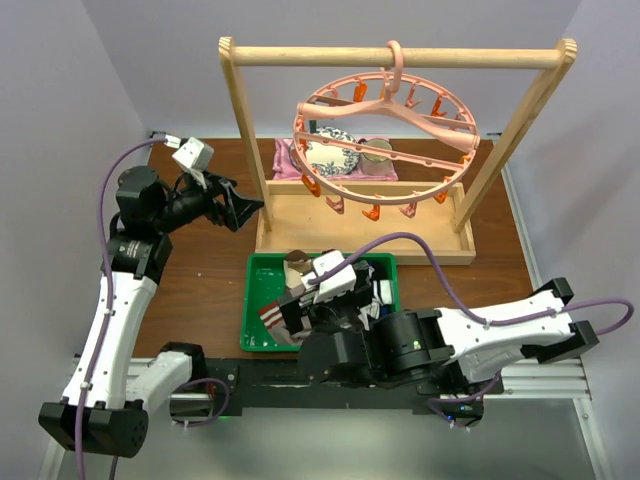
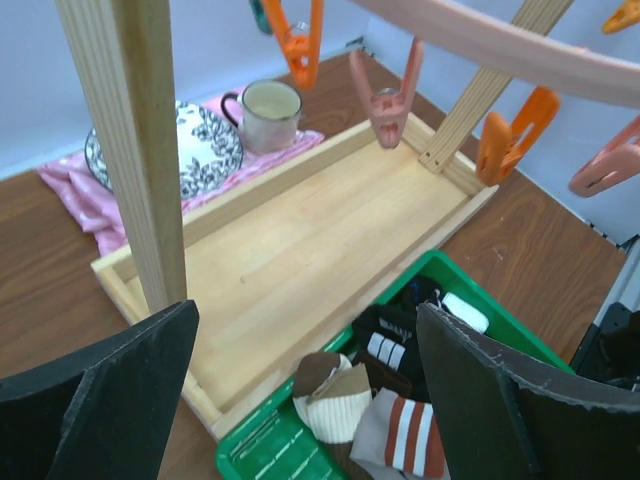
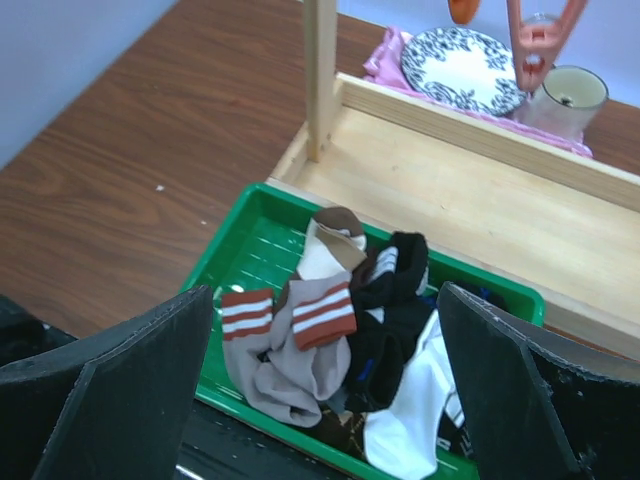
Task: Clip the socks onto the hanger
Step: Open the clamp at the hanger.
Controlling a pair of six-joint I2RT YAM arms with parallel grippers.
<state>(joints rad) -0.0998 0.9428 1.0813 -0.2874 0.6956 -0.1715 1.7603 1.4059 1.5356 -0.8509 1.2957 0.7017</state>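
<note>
Your right gripper (image 3: 325,295) sits closest to the lens, jaws spread wide with nothing between them, poised high above the green tray (image 3: 265,250) at the near edge of the table (image 1: 200,300). Every one of the socks (image 3: 345,370) lies heaped in that tray: a striped sock (image 3: 320,315) on top toward the left, a black one in the middle, a white one at the near right. Behind the tray the hanger (image 1: 393,100) hangs by its hook from the top bar of the rack (image 1: 360,238), and none of the clips (image 2: 385,105) you can see holds a sock. Your left gripper (image 2: 308,308) is also wide open and empty, raised beside the rack's left post and looking in under the ring. By the look of it you are at the very first pick. Next you would bring the right gripper down onto one sock — the striped one looks the easiest, lying uppermost with its cuff clear. Pinch the cuff alone, since the pile is tangled and a neighbour may ride up with it. Then lift it to a clip on the near rim. That clip will likely need squeezing open, which seems a job for your left gripper — and expect the ring to swing, since it hangs by its hook alone.
</note>
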